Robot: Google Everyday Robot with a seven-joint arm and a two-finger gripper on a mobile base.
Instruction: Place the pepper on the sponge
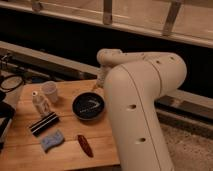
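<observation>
Slim dark-red pepper (85, 145) lay on the wooden table (70, 128), just right of the pale-blue sponge (52, 140), not touching, long axis running near-to-far. Gripper (98, 85) hung at the black round bowl's (88, 106) far rim, with the pepper well nearward of it. Grip state: couldn't tell.
</observation>
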